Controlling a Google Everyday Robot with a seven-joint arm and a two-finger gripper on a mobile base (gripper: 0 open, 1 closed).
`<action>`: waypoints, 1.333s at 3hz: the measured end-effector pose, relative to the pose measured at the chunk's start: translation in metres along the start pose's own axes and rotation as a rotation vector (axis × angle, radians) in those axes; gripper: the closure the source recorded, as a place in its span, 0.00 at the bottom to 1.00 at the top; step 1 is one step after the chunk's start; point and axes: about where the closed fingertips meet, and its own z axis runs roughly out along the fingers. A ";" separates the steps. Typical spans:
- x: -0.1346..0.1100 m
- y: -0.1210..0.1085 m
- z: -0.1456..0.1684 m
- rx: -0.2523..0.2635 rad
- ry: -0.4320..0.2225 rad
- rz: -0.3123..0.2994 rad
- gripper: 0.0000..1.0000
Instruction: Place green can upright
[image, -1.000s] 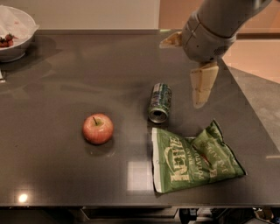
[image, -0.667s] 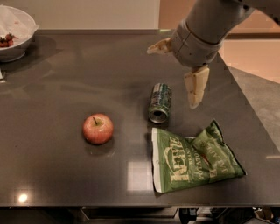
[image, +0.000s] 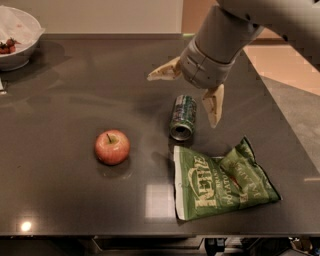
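The green can (image: 182, 117) lies on its side on the dark table (image: 75, 200), its silver end facing the front edge. My gripper (image: 186, 95) hovers above the can's far end, open, with one pale finger (image: 164, 71) pointing left and the other finger (image: 214, 104) hanging just right of the can. It holds nothing and does not touch the can.
A red apple (image: 112, 146) stands left of the can. A green chip bag (image: 220, 182) lies flat just in front of the can. A white bowl (image: 17, 37) with food sits at the far left corner. The table's right edge runs close behind the arm.
The gripper has moved left and down, from right of the can to above its far end. The can, apple and bag have not moved.
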 end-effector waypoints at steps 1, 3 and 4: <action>-0.004 0.000 0.016 -0.043 -0.016 -0.116 0.00; 0.001 0.012 0.048 -0.189 0.009 -0.279 0.00; 0.006 0.022 0.056 -0.259 0.027 -0.320 0.00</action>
